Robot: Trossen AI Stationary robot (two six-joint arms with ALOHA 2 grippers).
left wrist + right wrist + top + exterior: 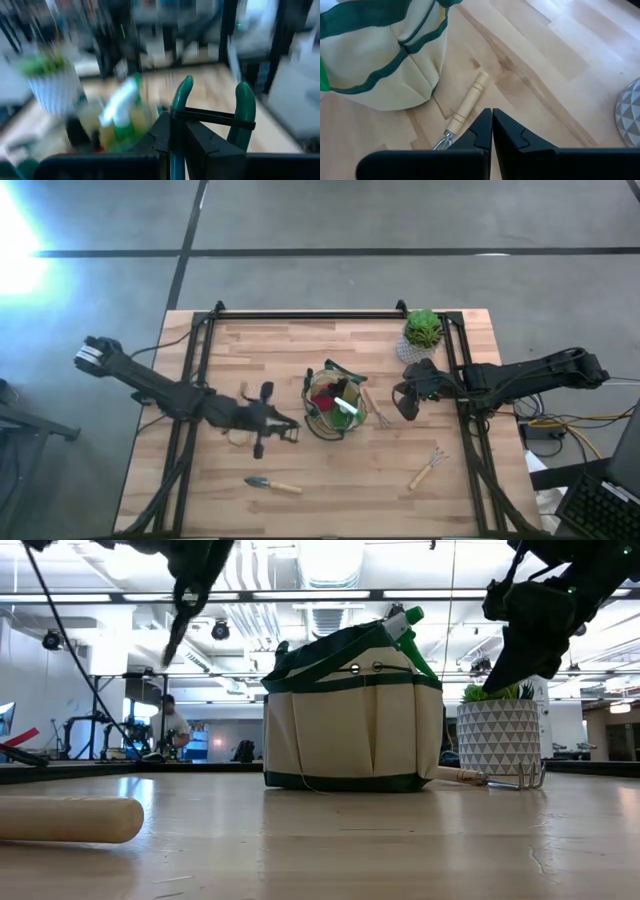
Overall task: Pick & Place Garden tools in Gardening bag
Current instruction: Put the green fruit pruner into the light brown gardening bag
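We count three wooden-handled hand tools: a trowel (pixel 271 484) and two forks (pixel 428 468) (pixel 376 409). We see one beige, green-trimmed fabric bag (pixel 335 402) and one white-potted green plant (pixel 422 332).

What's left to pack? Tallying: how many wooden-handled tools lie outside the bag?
3: a trowel on the table's left, a fork on its right, and another fork beside the bag. More may be hidden inside the bag.

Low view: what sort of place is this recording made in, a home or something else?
Probably a lab or industrial workshop, not a home. The low view shows an open ceiling with ducts and strip lights, equipment stands and a seated person behind the wooden table; the high view shows bare concrete floor.
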